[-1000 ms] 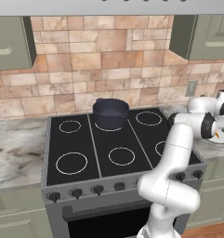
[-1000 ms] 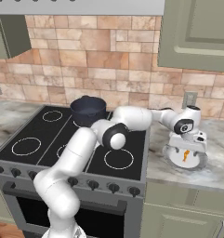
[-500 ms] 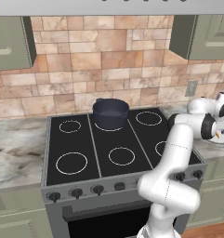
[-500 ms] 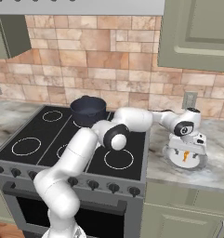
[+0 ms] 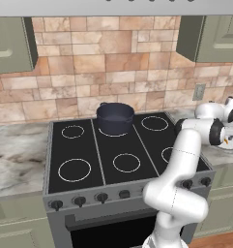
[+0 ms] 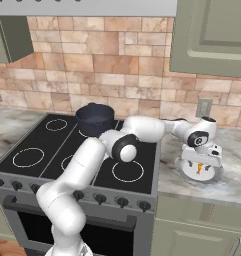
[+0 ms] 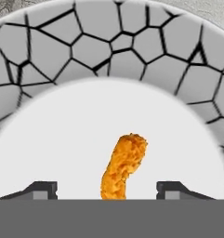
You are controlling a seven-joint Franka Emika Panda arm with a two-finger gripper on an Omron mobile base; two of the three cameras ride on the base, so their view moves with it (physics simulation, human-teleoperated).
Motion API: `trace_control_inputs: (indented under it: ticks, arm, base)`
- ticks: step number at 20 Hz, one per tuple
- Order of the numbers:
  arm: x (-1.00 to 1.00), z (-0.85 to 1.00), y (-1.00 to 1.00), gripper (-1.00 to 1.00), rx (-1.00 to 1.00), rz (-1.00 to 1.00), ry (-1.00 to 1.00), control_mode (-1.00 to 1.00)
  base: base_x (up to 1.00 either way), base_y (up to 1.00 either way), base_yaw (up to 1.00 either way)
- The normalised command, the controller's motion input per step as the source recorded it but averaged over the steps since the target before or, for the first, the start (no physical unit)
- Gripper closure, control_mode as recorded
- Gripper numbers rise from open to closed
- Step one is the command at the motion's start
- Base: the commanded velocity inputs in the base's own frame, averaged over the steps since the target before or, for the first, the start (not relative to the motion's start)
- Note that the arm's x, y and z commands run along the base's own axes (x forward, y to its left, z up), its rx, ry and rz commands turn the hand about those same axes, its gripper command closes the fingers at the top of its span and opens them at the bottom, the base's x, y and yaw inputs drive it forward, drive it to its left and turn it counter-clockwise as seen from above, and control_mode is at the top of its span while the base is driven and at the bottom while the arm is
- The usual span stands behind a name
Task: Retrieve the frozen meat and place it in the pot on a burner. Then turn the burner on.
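While its jaws stand wide apart, the gripper (image 7: 106, 188) hangs just above a plate (image 7: 48, 93) with a white centre and a cracked grey rim, the orange-brown meat (image 7: 122, 165) lying between the finger tips (image 7: 39, 189) but touching neither. From the right base view, the gripper (image 6: 201, 165) points down over the plate (image 6: 214, 175) on the marble counter (image 6: 232, 185) right of the cooktop (image 6: 57, 145). Well apart, the pot (image 5: 115, 117) sits on a rear burner (image 5: 108, 134), its ring mostly hidden beneath it.
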Motion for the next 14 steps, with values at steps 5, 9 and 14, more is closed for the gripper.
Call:
trace_control_inputs:
  ticks: [5,9,14]
  arm:
    - [0.00,-0.06,0.00,1.00,0.00,0.00,0.00,-1.00]
    - [0.00,-0.02,0.00,1.00,0.00,0.00,0.00,-1.00]
    - [0.00,0.00,0.00,1.00,0.00,0.00,0.00,-1.00]
  base:
    - [0.00,0.00,0.00]
    - [0.00,0.00,0.00]
    - [0.00,0.00,0.00]
